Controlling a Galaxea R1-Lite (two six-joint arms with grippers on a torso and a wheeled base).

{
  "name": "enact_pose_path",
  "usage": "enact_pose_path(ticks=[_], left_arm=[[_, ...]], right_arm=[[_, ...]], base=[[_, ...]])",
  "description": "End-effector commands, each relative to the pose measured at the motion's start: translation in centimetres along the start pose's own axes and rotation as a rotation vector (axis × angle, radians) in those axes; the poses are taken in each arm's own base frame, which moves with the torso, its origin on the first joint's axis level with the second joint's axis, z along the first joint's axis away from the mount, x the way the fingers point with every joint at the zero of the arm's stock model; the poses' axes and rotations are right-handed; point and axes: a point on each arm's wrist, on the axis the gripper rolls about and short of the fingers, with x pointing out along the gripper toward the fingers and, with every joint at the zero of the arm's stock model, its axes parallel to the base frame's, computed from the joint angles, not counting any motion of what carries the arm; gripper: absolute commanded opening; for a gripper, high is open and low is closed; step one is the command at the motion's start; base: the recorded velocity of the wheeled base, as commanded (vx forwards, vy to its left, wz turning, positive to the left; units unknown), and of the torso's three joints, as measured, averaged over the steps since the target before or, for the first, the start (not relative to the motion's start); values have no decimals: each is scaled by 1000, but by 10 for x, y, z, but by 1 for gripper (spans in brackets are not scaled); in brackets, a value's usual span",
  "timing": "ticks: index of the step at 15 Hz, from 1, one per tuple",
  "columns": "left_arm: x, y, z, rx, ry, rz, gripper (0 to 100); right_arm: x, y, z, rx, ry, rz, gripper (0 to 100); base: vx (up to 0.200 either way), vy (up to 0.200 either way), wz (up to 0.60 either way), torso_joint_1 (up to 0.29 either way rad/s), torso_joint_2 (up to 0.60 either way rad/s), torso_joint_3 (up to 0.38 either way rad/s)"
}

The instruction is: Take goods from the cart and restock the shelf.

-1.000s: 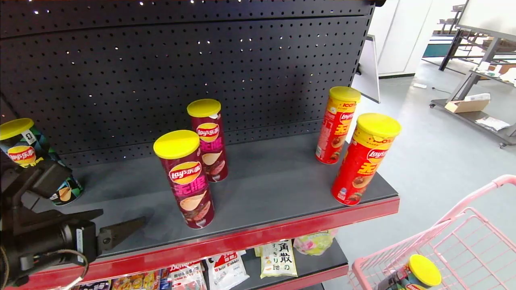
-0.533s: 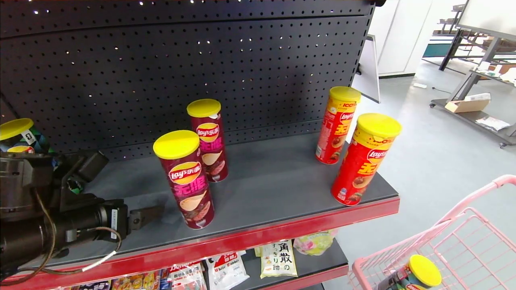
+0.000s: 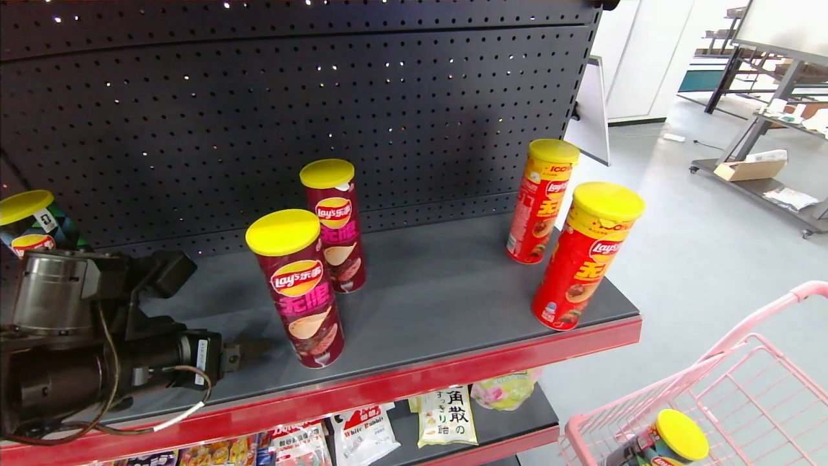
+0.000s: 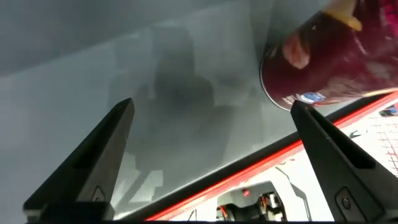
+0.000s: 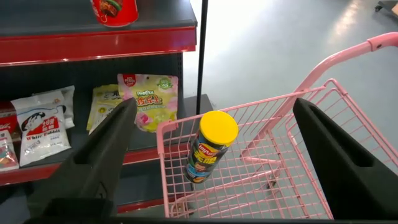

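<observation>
The left gripper (image 3: 207, 310) hangs low over the shelf (image 3: 440, 291), just beside the front maroon can (image 3: 301, 291). Its fingers (image 4: 99, 162) are spread and hold nothing. The right gripper (image 5: 214, 102), fingers likewise released, hovers above the cart (image 5: 367, 46), where a dark can (image 5: 208, 152) stands, likely the next pick. Cans on the shelf stand upright, grouped by colour, so it probably belongs by the patterned can (image 3: 29, 223) at the left end.
</observation>
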Motion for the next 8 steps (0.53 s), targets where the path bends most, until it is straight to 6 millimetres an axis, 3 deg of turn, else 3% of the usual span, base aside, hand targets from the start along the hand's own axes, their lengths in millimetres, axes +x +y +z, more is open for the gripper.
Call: enact_pose_path(ticks=[1,8], left_arm=[[4,0,-1,-1,13,2,100],[21,2,1,21,3,15,100]], right_arm=[[0,0,0,-1,3,1,100],[0,0,0,-1,3,1,100]], base=[[0,0,0,0,0,0],[0,0,0,0,0,0]])
